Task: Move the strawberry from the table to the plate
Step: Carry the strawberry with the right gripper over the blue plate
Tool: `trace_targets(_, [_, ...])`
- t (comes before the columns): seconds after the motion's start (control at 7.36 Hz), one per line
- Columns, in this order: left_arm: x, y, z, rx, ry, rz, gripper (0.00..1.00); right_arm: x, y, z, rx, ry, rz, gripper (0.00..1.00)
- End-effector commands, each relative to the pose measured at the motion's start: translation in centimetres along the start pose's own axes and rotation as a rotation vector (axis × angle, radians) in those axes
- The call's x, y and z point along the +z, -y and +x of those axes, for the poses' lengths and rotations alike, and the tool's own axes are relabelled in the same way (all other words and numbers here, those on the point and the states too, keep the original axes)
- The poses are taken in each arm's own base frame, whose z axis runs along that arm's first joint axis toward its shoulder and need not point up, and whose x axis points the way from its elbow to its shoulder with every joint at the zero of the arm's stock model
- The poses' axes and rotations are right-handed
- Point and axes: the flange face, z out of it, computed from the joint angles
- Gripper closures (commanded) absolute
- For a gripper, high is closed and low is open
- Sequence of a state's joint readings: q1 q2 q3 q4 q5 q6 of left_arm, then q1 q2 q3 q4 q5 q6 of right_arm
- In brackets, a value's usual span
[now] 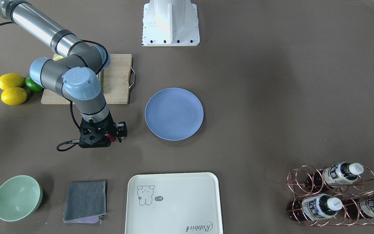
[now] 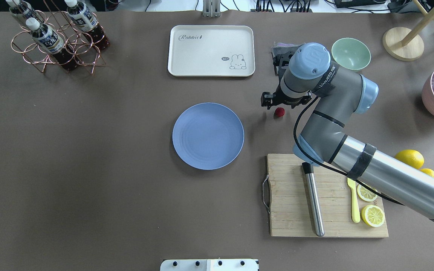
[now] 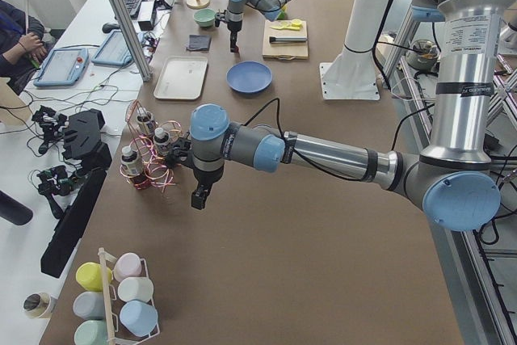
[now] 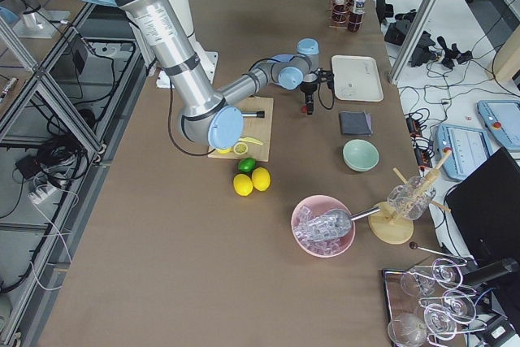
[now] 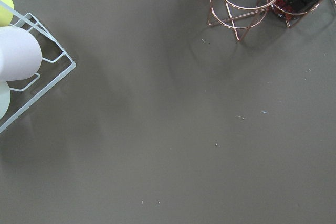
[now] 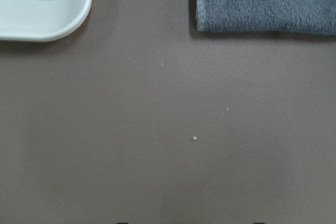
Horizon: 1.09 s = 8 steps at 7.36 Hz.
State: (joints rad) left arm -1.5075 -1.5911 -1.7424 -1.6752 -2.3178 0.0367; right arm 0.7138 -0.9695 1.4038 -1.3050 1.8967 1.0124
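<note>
The strawberry, tiny and dark red, lies on the grey-brown table to the right of the periwinkle plate. My right gripper hangs straight down over it, and in the front-facing view the berry peeks out at the gripper's lower edge. The right wrist view shows only two dark fingertip ends far apart at its bottom edge, so the gripper reads as open. The plate holds nothing. My left gripper hovers near the bottle rack. Whether it is open or shut, I cannot tell.
A cream tray, a grey cloth and a mint bowl lie beyond the right gripper. A cutting board with a steel rod and lemon slices sits nearer the robot. Lemons and a copper bottle rack stand at the sides.
</note>
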Motion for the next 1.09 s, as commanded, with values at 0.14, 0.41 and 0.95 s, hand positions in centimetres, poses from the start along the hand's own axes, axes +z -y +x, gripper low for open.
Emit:
trace_targets(0.14, [0.0,0.1,-0.1,-0.004,0.0,-0.002,0.02,0.9,-1.3,-0.6,-0.007,0.01,-0.013,0.19])
trace_targets(0.41, [0.1,0.1,-0.1,-0.005,0.0,-0.003,0.02,1.0,-1.5,-0.5,-0.006,0.007,-0.012,0.51])
trace_targets(0.95, [0.1,0.1,-0.1,-0.004,0.0,-0.002,0.02,-2.7,-1.6,-2.0,-0.019,0.054,0.012,1.0])
